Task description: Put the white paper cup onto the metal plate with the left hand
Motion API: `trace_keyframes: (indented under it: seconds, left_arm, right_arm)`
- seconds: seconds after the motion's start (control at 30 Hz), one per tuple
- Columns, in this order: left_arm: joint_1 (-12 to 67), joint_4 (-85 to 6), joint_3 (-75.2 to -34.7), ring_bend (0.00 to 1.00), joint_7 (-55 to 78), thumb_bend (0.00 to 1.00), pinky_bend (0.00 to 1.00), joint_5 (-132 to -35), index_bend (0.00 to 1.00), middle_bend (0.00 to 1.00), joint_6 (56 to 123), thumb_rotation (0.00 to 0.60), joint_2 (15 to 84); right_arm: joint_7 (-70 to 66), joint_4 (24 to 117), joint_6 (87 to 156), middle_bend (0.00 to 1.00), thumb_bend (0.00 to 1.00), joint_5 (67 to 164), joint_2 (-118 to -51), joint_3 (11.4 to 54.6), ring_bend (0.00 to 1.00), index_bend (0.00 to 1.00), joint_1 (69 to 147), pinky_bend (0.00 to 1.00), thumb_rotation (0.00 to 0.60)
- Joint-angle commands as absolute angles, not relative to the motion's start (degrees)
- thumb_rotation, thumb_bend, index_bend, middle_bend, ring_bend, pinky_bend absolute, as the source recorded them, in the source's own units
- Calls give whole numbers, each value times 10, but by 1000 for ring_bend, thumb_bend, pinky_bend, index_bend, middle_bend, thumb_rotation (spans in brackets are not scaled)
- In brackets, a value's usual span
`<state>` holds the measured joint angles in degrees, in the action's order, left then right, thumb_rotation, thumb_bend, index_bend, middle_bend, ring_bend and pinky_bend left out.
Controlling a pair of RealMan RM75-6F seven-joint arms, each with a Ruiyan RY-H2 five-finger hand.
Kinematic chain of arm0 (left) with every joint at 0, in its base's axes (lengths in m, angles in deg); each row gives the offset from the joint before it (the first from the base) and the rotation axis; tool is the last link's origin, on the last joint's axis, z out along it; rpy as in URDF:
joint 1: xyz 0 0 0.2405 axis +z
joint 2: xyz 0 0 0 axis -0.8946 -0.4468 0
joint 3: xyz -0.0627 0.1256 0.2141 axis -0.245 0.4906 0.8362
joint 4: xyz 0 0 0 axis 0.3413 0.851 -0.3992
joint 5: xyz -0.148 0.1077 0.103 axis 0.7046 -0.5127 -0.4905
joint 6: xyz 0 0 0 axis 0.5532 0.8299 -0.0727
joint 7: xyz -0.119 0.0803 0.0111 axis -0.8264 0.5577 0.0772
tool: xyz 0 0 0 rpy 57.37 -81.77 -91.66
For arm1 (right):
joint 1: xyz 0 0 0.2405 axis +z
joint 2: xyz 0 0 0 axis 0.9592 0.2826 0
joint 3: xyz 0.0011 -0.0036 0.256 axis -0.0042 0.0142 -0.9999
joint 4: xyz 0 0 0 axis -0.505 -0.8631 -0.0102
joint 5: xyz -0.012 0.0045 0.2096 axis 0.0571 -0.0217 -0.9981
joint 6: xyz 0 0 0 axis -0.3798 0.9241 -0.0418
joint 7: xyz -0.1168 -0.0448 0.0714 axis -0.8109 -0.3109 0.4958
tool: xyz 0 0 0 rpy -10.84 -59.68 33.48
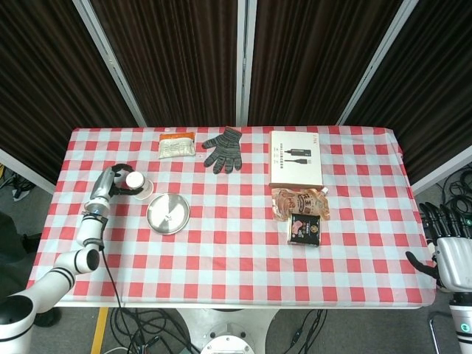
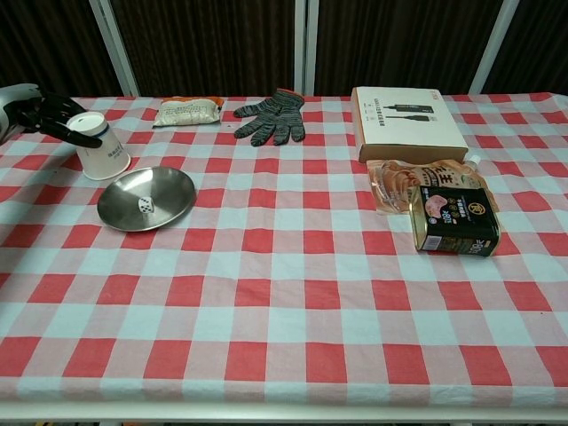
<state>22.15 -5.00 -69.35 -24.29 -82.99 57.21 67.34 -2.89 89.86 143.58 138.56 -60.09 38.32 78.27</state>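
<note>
The white paper cup [image 1: 138, 183] [image 2: 100, 149] stands upside down on the checked cloth at the table's left, leaning a little to the left. My left hand [image 1: 113, 183] [image 2: 46, 115] reaches in from the left, its fingers [image 2: 78, 135] wrapped around the cup's upper part. The round metal plate [image 1: 177, 221] [image 2: 169, 191] lies just right of and nearer than the cup, with a small white die on it. My right hand [image 1: 442, 245] hangs off the table's right front corner, fingers spread, holding nothing.
Along the far edge lie a white packet [image 1: 177, 144] [image 2: 187, 111], a grey glove [image 1: 224, 150] [image 2: 271, 115] and a flat box [image 1: 295, 158] [image 2: 406, 122]. A food pouch [image 1: 299, 200] and a dark can [image 1: 304, 229] [image 2: 453, 219] sit right of centre.
</note>
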Motion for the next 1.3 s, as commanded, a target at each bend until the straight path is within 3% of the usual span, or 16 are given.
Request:
trace_keyframes:
  seconds: [0.03,0.37,0.53,1.0,1.3]
  left_arm:
    - [227,-68,-696,169,-254,125,241,-836,528,309,581,600,665]
    - [282,-286,-649,169,-251,120,235,-945,532,314,702,600,562]
    - [287,-339,-621,169,-246,120,208,-967,533,314,708,600,553]
    - [266,-302,-587,169,-180,120,189,-971,533,314,711,600,608]
    - [266,-238,-610,169,-136,120,170,-917,533,314,718,600,631]
  right_arm:
    - [-29,900,1437,79,106,1387,-601,384,0,15,782,0,600]
    - [-23,895,1437,79,106,1396,-604,386,0,16,784,0,600]
    - [-17,890,1438,82,106,1398,-605,388,0,20,783,0,600]
    - [-13,889,1445,82,106,1400,-603,389,0,22,777,0,600]
    - [-8,887,1443,82,106,1401,-602,391,0,23,777,0,600]
